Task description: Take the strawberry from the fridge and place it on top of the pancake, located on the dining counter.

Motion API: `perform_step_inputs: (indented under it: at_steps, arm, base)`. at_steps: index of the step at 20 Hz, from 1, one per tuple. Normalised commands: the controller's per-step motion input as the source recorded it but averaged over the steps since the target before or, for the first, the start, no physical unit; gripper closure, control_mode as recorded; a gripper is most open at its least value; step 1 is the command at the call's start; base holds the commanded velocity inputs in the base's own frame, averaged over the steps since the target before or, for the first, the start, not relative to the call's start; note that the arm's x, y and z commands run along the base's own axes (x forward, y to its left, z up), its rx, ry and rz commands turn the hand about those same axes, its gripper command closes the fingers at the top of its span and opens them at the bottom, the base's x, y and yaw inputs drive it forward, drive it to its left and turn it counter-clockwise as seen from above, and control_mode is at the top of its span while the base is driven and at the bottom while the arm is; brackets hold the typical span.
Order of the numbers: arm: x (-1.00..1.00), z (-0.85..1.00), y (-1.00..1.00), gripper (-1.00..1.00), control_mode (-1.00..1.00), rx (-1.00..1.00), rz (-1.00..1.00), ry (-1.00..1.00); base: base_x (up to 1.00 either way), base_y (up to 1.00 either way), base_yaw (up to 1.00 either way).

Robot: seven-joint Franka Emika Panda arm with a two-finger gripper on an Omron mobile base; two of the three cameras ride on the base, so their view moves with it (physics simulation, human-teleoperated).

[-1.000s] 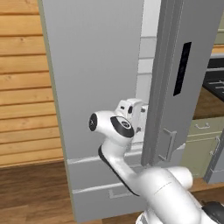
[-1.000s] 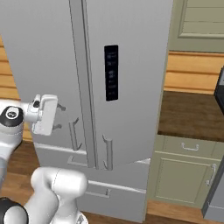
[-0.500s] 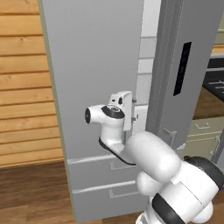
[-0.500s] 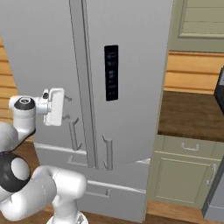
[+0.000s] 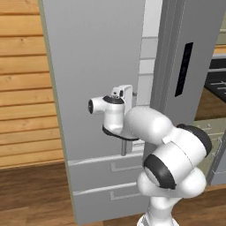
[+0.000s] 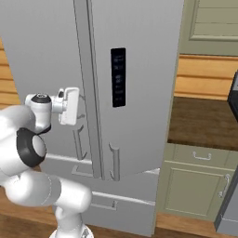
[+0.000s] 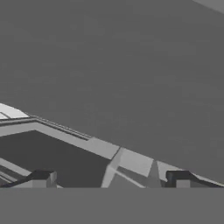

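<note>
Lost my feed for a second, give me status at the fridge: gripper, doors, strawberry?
Gripper open, empty, above the left door's handle. Fridge: right door ajar, left door between hand and shelves. Strawberry not sighted.
</note>
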Motion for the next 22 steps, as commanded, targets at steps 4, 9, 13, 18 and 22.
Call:
perform_step_inputs:
  at_steps: [4, 9, 13, 18, 22]
  arm:
    - [0.57, 0.00, -0.17, -1.00, -1.00, 0.00, 0.00, 0.00]
    - [0.34, 0.00, -0.33, -1.00, -1.00, 0.00, 0.00, 0.00]
    - [0.03, 0.00, -0.73, -1.00, -1.00, 0.00, -0.05, 0.00]
    - [0.00, 0.00, -0.83, -1.00, -1.00, 0.00, -0.06, 0.00]
    - [0.00, 0.00, -0.80, -1.00, -1.00, 0.00, -0.06, 0.00]
  base:
    - [0.00, 0.00, 0.00]
    - [0.00, 0.00, 0.00]
    - [0.00, 0.00, 0.00]
    - [0.00, 0.00, 0.00]
    - [0.00, 0.00, 0.00]
